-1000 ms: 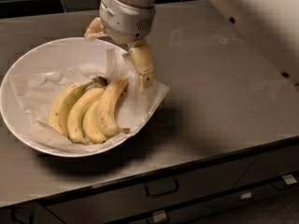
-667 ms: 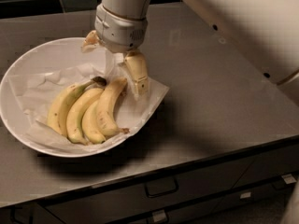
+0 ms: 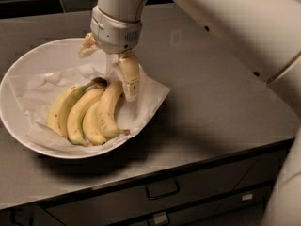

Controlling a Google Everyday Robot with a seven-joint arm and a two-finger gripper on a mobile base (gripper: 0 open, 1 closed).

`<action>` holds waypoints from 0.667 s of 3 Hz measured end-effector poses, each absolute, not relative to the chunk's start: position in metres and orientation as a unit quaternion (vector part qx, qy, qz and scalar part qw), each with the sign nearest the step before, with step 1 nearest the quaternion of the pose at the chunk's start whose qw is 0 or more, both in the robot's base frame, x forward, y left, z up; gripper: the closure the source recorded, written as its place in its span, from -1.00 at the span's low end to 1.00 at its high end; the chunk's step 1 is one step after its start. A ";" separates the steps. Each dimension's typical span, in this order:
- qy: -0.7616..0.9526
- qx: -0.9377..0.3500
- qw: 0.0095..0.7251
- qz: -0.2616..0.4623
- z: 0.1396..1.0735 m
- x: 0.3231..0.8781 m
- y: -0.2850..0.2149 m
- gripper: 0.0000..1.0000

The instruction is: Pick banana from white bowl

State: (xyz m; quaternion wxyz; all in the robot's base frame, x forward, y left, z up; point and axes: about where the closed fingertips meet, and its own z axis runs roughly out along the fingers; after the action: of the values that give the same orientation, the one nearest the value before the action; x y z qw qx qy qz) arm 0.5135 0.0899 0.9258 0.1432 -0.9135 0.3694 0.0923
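Four bananas [image 3: 89, 114] are laid on paper [image 3: 40, 86] in the white bowl [image 3: 47, 55]; the gripper [image 3: 107, 73] is held over their stem [image 3: 99, 82], jaws spread apart.

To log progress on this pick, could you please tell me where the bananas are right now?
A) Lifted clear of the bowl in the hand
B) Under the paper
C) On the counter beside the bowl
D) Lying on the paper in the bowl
D: the bananas lie on the paper inside the bowl, with the open hand low over their stem end.
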 end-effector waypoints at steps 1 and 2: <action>0.367 -0.915 0.136 0.097 0.930 0.512 0.094 -0.47; 0.366 -0.914 0.135 0.107 0.932 0.506 0.095 -0.16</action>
State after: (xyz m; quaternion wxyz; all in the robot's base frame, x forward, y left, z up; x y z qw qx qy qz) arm 0.5062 0.0951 0.9320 0.1353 -0.9145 0.3659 0.1073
